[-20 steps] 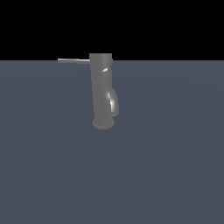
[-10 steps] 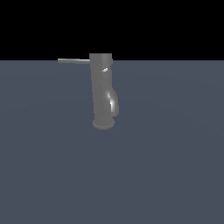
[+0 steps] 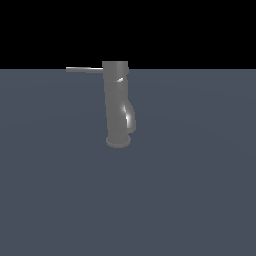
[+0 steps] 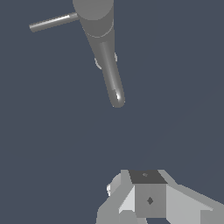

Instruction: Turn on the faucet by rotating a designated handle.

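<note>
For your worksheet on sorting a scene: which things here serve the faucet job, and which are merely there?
Belongs to the job:
- dark grey metallic upright faucet
- thin flat grey metal handle
- white robot gripper

Merely there:
- plain slate-grey floor

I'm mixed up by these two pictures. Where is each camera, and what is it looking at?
Exterior view: off the arm, level from the side, at the upright faucet; handle points to this view's left; no robot shows.
Wrist view: on the wrist, looking down over the faucet and handle; the end effector shows.
Shared: faucet and handle.
</note>
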Robot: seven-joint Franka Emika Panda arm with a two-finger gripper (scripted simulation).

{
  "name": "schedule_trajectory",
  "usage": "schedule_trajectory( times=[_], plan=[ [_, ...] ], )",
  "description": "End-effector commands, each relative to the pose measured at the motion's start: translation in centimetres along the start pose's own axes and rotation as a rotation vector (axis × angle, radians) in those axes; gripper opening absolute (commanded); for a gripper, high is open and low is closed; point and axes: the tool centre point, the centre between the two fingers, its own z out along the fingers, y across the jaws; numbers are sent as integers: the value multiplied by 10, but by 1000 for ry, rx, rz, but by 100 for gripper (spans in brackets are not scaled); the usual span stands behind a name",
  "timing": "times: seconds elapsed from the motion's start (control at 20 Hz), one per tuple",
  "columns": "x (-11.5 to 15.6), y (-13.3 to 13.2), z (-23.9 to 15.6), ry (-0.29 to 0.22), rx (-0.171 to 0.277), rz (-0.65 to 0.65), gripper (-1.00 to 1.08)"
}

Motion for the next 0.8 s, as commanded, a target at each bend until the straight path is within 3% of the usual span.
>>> schedule_trajectory(
  times=[0.0, 0.75],
  plan=[
    [13, -5, 2, -4, 15, 46, -100],
    [101, -46, 27, -41, 76, 390, -100]
  ],
)
